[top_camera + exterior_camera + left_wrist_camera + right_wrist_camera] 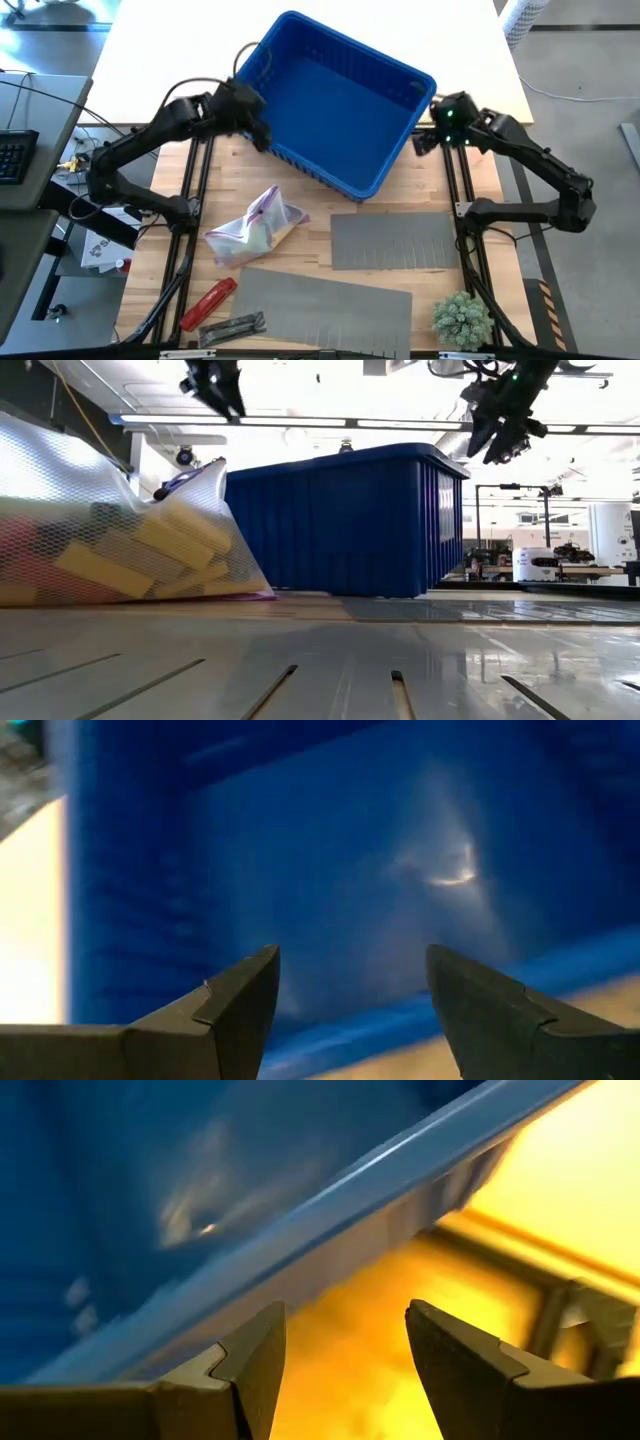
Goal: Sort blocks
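Note:
The blocks [150, 550] are yellow-green and tan bars packed in a clear mesh bag [255, 225], which lies on its side on the wooden table. A big blue bin [335, 110] stands at the far middle. My left gripper [350, 990] hangs open above the bin's left corner [250, 125], looking into the bin. My right gripper [345, 1350] is open too, just outside the bin's right rim [330, 1190], above the table. Neither has anything between its fingers.
Two flat grey mats [392, 240] [320, 305] lie in the near middle. A red tool [208, 302] and a dark object [232, 326] sit near the front left edge. A small green plant [462, 318] stands at the front right.

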